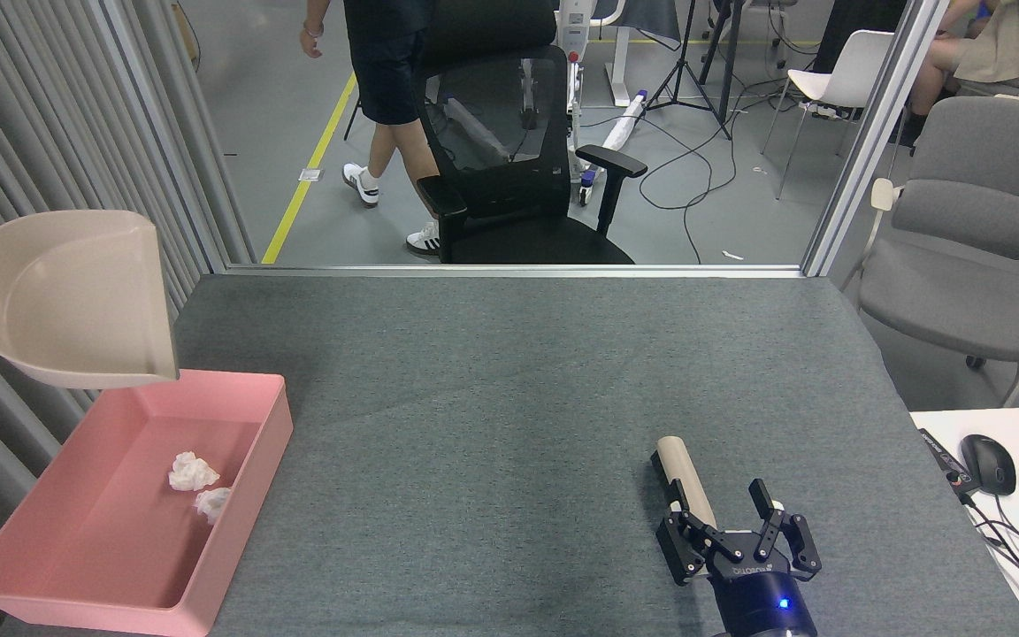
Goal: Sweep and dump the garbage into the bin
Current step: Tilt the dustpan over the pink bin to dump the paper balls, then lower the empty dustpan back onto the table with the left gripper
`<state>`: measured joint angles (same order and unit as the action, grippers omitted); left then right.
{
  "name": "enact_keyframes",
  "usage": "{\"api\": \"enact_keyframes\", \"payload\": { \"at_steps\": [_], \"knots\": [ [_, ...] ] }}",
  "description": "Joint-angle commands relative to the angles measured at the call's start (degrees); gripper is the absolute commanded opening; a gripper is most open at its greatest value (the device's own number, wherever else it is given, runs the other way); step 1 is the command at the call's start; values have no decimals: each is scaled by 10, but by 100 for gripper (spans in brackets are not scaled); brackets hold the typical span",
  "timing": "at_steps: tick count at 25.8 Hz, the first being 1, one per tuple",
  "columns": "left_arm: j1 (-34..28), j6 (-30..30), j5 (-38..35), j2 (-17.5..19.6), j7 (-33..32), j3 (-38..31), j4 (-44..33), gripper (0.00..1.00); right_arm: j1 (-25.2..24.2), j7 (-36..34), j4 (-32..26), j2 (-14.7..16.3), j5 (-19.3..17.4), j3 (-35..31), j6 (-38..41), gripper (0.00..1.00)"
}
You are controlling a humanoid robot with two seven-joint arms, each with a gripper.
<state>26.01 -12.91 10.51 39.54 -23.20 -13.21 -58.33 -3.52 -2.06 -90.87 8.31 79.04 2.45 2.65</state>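
Gripper on my right arm [738,531] hovers nearest, above the grey desk [509,389], its jaws apart, the left one over the lower end of a beige tube [685,482]; whether they touch it I cannot tell. Left of it stands the pink bin [249,495], with both tissue wads [192,471] inside. Beyond the bin the empty beige dustpan [67,301] hangs in the air. My left gripper is out of view.
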Motion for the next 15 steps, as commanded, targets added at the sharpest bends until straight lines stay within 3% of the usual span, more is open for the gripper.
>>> {"api": "enact_keyframes", "payload": {
  "at_steps": [1,6,9,15],
  "knots": [
    [-22,70,63,-32,4,0,-101,28,-2,-2,0,2,0,-4,-1,99],
    [-87,81,63,-75,11,23,-203,28,-3,-2,-1,0,0,-5,-3,99],
    [-126,46,59,-95,12,68,-231,28,-3,-3,-1,1,0,-6,-5,99],
    [-131,17,-54,-171,11,93,-225,28,-3,-4,-1,1,0,-7,-5,99]
  ]
}}
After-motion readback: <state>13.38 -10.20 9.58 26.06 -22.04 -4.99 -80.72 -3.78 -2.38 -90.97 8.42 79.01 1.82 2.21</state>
